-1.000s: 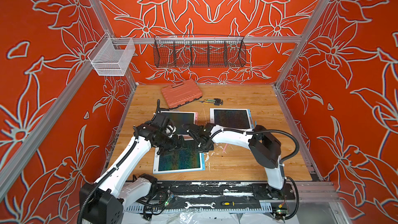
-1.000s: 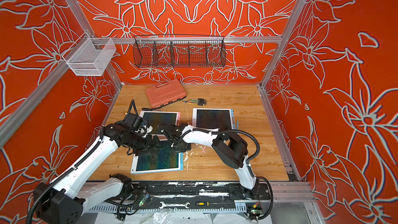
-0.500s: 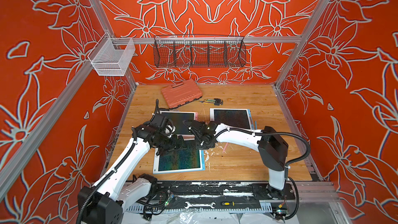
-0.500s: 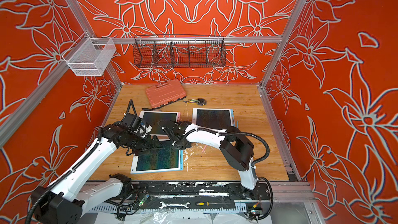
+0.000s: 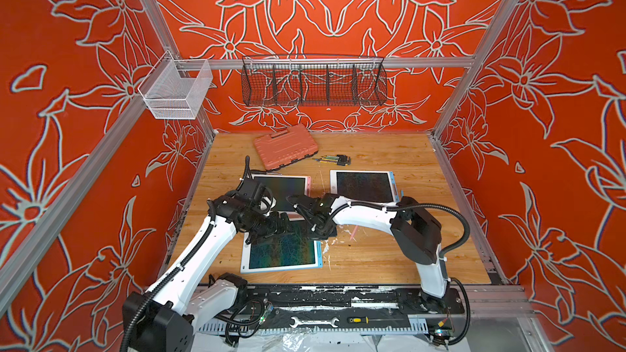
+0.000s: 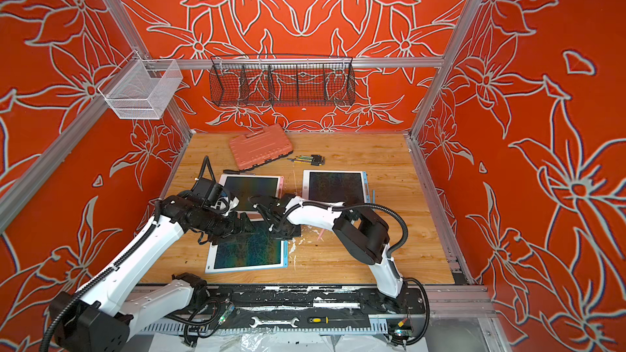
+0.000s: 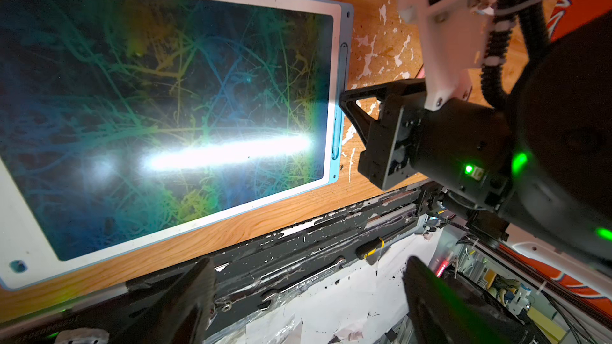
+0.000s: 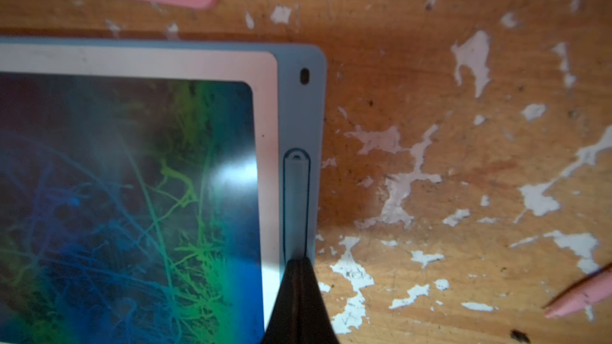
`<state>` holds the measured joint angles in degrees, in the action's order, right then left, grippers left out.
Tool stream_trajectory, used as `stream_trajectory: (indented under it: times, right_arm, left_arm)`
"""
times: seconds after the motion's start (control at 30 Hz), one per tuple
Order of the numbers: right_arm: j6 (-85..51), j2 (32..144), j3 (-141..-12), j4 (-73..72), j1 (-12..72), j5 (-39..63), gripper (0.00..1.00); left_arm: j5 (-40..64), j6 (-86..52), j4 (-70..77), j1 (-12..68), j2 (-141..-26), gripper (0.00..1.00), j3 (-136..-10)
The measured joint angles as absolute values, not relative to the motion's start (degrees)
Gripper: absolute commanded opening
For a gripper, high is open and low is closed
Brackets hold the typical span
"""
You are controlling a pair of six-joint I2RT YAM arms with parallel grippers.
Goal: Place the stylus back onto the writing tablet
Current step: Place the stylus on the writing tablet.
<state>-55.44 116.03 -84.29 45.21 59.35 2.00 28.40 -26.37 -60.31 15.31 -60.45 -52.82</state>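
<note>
Stylus (image 8: 297, 193) and slot come together here: we see the pale blue pen lying in the groove along the blue rim of the front writing tablet (image 8: 271, 120), flush with it in the right wrist view. The right claw (image 8: 298, 268) has its two black fingers pressed together. Their joined tip sits over the stylus partway along the groove, and we cannot tell whether it presses down or only hangs just above. In the left wrist view that same tip (image 7: 344, 99) meets the tablet's rim at the slot.

In both top views this tablet (image 5: 284, 252) (image 6: 249, 252) lies nearest the robot's base on the wooden surface (image 5: 389, 255), its dark screen covered in green and blue scribbles. The left claw (image 7: 308, 292) stands wide apart and empty. In a top view it (image 5: 276, 228) hangs over the far left part of the same tablet, close beside the right claw (image 5: 320, 236).

Farther back we find two more tablets, a pink-rimmed tablet (image 5: 286, 187) and a blue-rimmed tablet (image 5: 364, 186), side by side but apart. A pink stylus (image 8: 579, 296) lies loose on the paint-flecked wood to the right of the front tablet, clear of its rim. Behind these sit an orange tool case (image 5: 285, 146) and a set of hex keys (image 5: 335, 160) just beside it.
</note>
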Motion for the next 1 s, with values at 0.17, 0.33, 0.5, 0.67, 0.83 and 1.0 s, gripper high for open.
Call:
stream_trajectory:
  times: [0.17, 0.33, 0.5, 0.67, 0.83, 1.0]
  right_arm:
    - [-55.07, 116.27, -84.53, 45.34, 59.33, 2.26, 0.04]
    - [-54.89, 116.4, -84.66, 45.47, 59.33, 2.28, 0.04]
    - [-54.43, 116.51, -85.17, 46.0, 59.33, 2.24, 0.07]
    - [-53.41, 116.55, -87.44, 47.05, 59.33, 1.13, 0.19]
    - [-52.97, 113.95, -88.18, 47.22, 59.31, -1.67, 0.4]
    - [-52.95, 109.91, -88.18, 47.35, 58.83, -3.84, 0.45]
  left_arm:
    - [28.4, -26.37, -60.29, 15.31, -60.51, 0.87, -52.82]
    - [28.4, -26.37, -60.29, 15.31, -60.51, 0.87, -52.82]
    - [28.38, -26.37, -60.29, 15.31, -60.51, 0.87, -52.82]
    - [28.38, -26.33, -60.31, 15.31, -60.51, 0.87, -52.82]
    - [28.47, -26.35, -60.25, 15.27, -60.51, 0.88, -52.82]
    - [28.45, -26.35, -60.14, 15.25, -60.69, 0.88, -53.19]
